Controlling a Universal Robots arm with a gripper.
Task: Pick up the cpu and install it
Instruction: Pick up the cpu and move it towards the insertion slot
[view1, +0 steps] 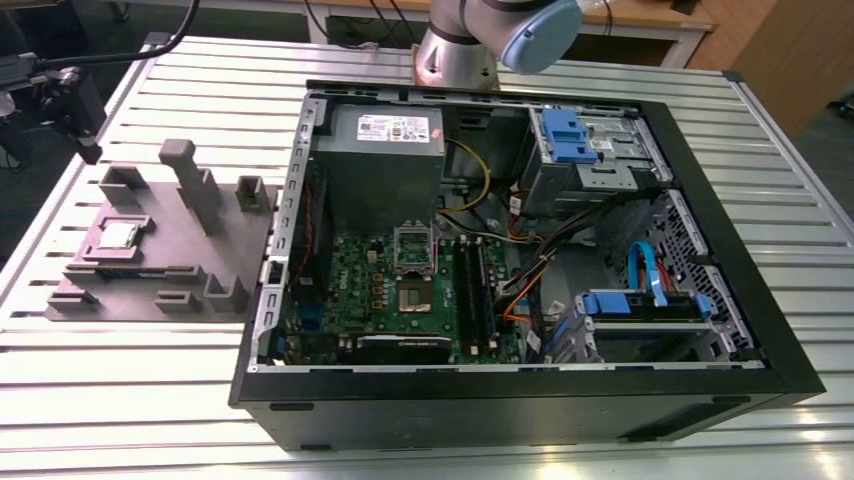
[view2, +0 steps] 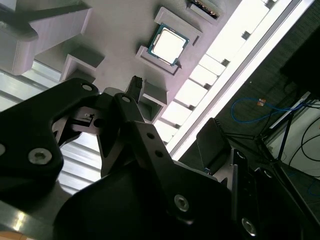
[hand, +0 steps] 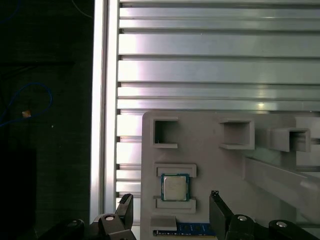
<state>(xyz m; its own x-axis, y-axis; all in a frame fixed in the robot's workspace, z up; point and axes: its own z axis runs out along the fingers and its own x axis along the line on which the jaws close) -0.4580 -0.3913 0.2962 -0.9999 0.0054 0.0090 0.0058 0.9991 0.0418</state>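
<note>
Exterior view high above the computer case (view1: 507, 400); both wrist views close over the grey fixture (hand: 215, 170) and cpu (hand: 174, 187).

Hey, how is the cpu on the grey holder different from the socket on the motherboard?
The cpu has a bright silvery top; the socket looks darker, with a metal frame around it. The cpu lies on the grey holder on the table, outside the computer case; the socket sits inside the case on the green motherboard. Both are flat and roughly square.
</note>
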